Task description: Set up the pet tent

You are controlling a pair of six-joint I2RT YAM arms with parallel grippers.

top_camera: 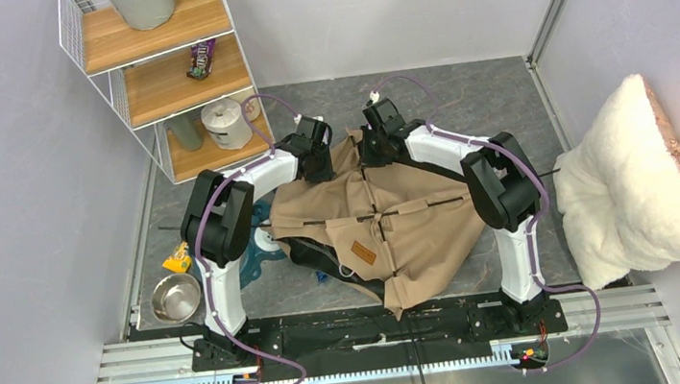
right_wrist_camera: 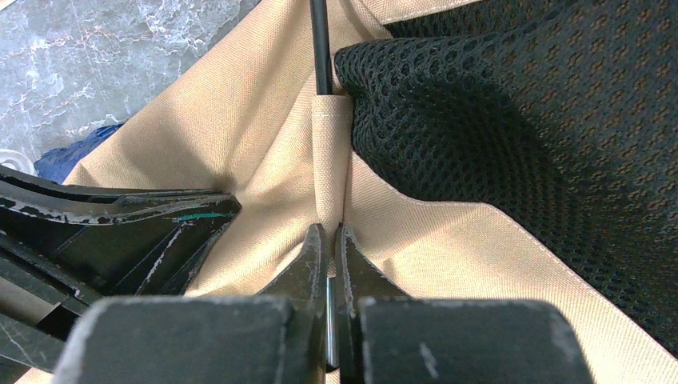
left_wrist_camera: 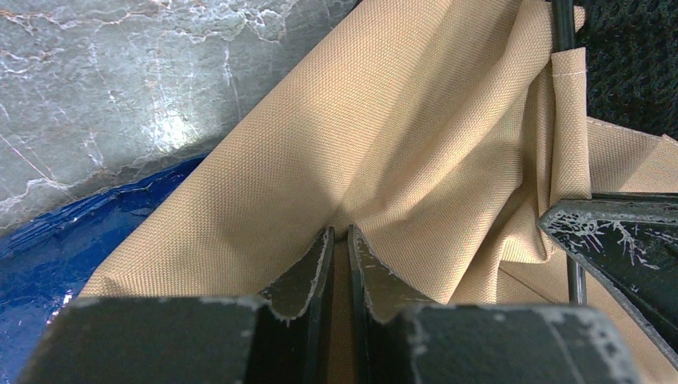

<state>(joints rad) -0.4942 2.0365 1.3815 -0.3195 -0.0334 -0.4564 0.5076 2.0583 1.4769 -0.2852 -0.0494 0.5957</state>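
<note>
Pet tent (top_camera: 408, 228) crumpled, left claw (left_wrist_camera: 340, 234) pinching its fabric, right claw (right_wrist_camera: 332, 232) clamped on it

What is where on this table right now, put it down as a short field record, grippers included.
tent: pet tent lying collapsed and crumpled mid-table
left arm: left gripper closed on a fold of the tan fabric
right arm: right gripper closed at the pole sleeve, beside the black mesh
cushion: fluffy white cushion at the right edge
bowl: metal bowl at the near left
task state: tent not yet standing
</note>
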